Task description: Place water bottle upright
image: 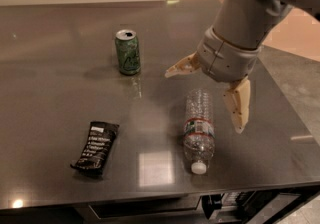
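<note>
The water bottle [198,128] lies on its side on the dark table [60,118], near the front right, with its white cap pointing toward the front edge. It is clear and ribbed with a narrow red, white and green label band. My gripper [205,99] hangs above the bottle's base end with its two tan fingers spread wide. One finger [181,66] points left, the other finger [239,107] points down at the bottle's right. It holds nothing.
A green soda can [127,52] stands upright at the table's middle back. A black snack bar wrapper [96,147] lies at the front left. The table's front edge runs just below the bottle cap, and its right edge is close to the gripper.
</note>
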`<state>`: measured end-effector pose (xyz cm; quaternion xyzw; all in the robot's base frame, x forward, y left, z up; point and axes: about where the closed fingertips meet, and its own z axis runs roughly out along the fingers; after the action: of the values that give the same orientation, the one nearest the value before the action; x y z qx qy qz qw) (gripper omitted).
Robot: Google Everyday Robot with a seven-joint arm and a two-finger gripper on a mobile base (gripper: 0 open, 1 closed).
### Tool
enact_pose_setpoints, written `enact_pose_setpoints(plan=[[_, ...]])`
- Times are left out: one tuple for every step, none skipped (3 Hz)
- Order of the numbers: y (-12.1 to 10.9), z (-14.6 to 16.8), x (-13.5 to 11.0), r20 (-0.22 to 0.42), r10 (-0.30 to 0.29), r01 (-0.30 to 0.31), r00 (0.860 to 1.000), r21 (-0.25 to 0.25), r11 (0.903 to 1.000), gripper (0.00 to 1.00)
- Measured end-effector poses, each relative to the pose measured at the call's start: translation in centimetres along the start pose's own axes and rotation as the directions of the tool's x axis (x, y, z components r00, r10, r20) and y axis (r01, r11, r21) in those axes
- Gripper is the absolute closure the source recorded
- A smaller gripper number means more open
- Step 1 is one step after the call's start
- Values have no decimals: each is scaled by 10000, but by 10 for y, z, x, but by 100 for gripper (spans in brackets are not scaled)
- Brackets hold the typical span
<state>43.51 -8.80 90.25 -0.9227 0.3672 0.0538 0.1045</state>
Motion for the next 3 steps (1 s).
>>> enact_pose_setpoints(plan=[[10, 17, -10, 16, -1732, 1731, 9849, -516, 9836, 0], [22, 32, -17, 15, -3065, 3054, 9519, -868, 9483, 0], [30, 44, -21, -143, -4082, 4052, 9128, -948, 9093, 0]])
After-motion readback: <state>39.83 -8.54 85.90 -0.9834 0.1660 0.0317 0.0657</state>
